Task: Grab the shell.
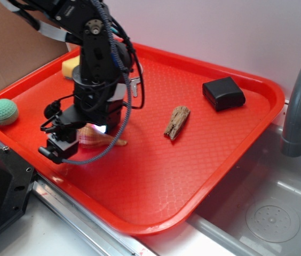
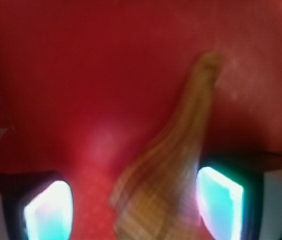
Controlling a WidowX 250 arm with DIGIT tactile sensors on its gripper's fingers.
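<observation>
shell (image 2: 168, 185): tan, banded, tapering tail (blurred) | jaws: spread, straddling it

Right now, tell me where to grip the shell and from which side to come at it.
Grip the shell across its wide whorled body, not the thin tail pointing away in the wrist view. Come from straight above: it lies flat on the red tray, and the open gripper already straddles the body, one finger well clear, the other close beside it. The tapering tail would likely slip out.
</observation>
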